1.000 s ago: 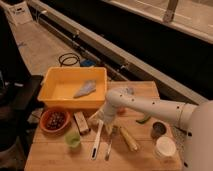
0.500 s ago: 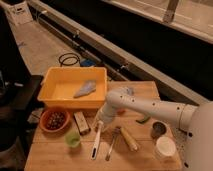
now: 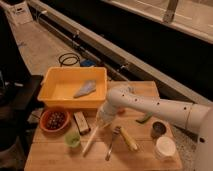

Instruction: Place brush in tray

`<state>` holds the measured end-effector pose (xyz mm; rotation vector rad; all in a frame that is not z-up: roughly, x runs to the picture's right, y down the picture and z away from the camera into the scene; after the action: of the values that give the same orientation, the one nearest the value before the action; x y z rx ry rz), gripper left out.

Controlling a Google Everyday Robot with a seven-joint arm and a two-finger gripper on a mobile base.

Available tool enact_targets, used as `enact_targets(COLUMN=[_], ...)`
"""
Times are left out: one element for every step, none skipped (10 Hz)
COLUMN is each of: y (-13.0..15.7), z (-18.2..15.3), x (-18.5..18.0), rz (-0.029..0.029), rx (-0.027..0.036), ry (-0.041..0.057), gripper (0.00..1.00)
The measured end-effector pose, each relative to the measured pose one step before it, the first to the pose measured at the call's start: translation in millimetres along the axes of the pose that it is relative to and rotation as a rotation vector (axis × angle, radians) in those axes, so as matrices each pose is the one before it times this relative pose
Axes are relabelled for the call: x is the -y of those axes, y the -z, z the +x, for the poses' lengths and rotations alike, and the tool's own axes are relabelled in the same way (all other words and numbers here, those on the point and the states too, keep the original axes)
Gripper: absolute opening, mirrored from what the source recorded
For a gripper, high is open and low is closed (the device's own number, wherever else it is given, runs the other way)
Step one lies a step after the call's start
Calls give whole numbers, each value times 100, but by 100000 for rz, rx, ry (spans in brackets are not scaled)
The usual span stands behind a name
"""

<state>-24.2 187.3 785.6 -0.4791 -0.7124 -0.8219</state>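
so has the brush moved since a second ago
Yes. The brush has turned, its lower end swung to the left; it is still between the green cup and the fork, short of the tray; the gripper is shut on its upper end.

The one camera looks down at a slant from beyond the near side of the table, facing across it toward the tray; the gripper [image 3: 103, 120] sits just before the tray's near wall.

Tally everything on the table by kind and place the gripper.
Containers: 5: tray, bowl, green cup, dark cup, white cup
Tools: 2: brush, fork
Other: 5: cloth, block, corn stick, green scrap, tomato
Total: 12
The gripper is shut on the brush's upper end, before the tray.
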Motion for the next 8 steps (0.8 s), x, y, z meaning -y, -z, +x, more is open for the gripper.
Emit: enact_targets(y=[1408,1290,1984,1408,1059,1384,1711,1350], z=[19,393,1022,1253,1146,1796,2173,1684], x=[-91,-444,-683,-160,396,981,1813,1759], rz=[117,-302,-668,-381,134,388,1077,932], rx=[-2728,-2565,-3237,-2379,-1894,-2774,-3274,-2498], ry=[-445,-745,-1442,-1032,-928,-976,-350,376], gripper=[0,0,0,0,0,0,0,0])
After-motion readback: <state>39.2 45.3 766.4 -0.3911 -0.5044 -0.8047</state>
